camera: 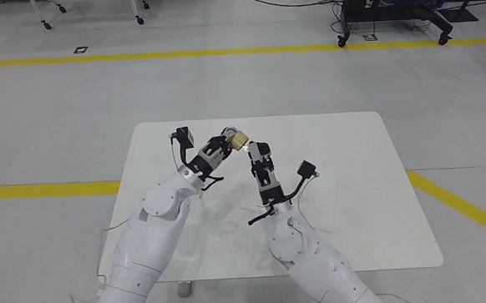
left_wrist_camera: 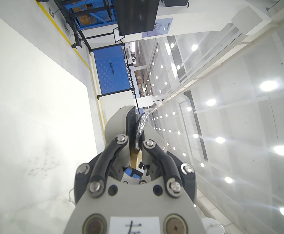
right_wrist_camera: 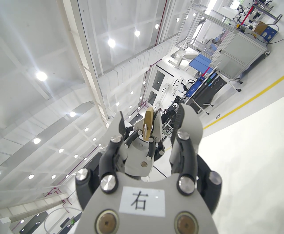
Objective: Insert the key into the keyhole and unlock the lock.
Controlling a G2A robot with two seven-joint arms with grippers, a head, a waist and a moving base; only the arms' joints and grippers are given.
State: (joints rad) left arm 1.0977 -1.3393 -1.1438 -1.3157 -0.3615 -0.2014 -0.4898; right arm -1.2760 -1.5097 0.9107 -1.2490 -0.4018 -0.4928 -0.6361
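Observation:
A brass padlock (camera: 237, 140) is held up above the white table (camera: 354, 195), with my left gripper (camera: 226, 144) shut on it. In the left wrist view the brass body (left_wrist_camera: 135, 158) and silver shackle (left_wrist_camera: 141, 128) sit clamped between the fingers (left_wrist_camera: 124, 124) of the left gripper (left_wrist_camera: 138, 124). My right gripper (camera: 260, 153) hangs close beside the lock, open, with nothing held. In the right wrist view its fingertips (right_wrist_camera: 184, 117) frame the padlock (right_wrist_camera: 148, 120) a short way off. A small silver piece, apparently the key (right_wrist_camera: 145, 130), juts from the lock's near end.
Both arms are raised over the table. Yellow floor lines (camera: 220, 50) run behind and beside the table. A black equipment cart (camera: 393, 8) stands far back right.

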